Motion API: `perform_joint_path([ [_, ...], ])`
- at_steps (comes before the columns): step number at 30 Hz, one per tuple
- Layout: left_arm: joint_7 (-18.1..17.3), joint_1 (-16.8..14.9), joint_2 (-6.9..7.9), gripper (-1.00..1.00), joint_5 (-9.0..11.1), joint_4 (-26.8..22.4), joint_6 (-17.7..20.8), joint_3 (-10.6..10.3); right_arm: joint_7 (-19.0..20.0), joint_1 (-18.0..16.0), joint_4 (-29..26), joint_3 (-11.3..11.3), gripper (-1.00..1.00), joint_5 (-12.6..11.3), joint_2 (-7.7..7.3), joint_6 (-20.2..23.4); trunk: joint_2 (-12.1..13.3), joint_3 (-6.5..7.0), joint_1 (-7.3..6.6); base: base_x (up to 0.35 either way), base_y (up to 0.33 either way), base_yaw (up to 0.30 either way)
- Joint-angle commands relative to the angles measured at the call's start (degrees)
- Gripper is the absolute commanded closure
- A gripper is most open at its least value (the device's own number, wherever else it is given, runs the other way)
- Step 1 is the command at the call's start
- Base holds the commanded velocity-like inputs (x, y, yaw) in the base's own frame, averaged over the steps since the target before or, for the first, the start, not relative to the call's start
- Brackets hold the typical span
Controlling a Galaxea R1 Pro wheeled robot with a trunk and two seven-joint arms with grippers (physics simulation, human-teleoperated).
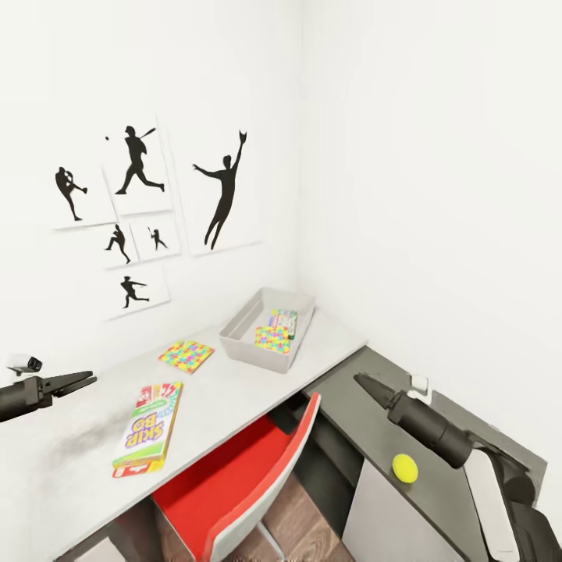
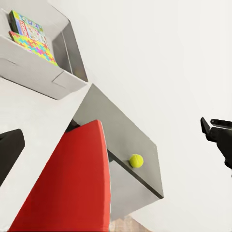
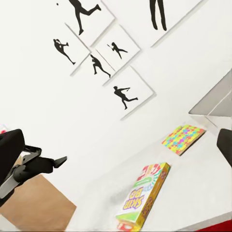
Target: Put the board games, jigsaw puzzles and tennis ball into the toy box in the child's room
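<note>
Both hands empty and held up off the table (image 1: 234, 382), left hand (image 1: 76, 381) and right hand (image 1: 367, 384) wide open, leaving clear access: toy box (image 1: 242, 332) holds two toys, while puzzle (image 1: 186, 356), Skip-Bo game (image 1: 148, 428) and tennis ball (image 1: 404, 468) remain outside.

1 toy box (image 1: 242, 332), 2 puzzles, approx 2 board games, 1 tennis ball (image 1: 404, 467), 1 chair (image 1: 242, 476).

A red chair with a grey shell (image 1: 234, 484) is tucked under the pale grey counter (image 1: 234, 375), beneath white wall panels with black baseball-player silhouettes (image 1: 140, 168).
</note>
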Motion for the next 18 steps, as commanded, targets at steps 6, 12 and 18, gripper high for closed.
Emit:
perform_joint_path([
  [6,-0.2,-0.1,0.05,-1.00,0.0,0.0,0.6,0.0,-1.6,0.0,0.0,0.7,-1.00,-0.2,0.07,0.5,-0.1,-0.13,0.01,-0.132,-0.001,0.284],
  [12,-0.2,-0.1,0.05,-1.00,-0.1,0.0,0.7,0.0,-2.6,-0.1,0.0,1.5,-1.00,-0.2,0.08,0.7,-0.1,-0.13,0.01,-0.022,0.078,0.287],
  [18,-0.2,-0.1,0.05,-1.00,-0.1,0.0,0.7,0.1,-5.7,-0.4,0.0,2.8,-1.00,-0.2,0.01,1.0,-0.1,-0.22,0.01,-0.003,0.186,0.287],
])
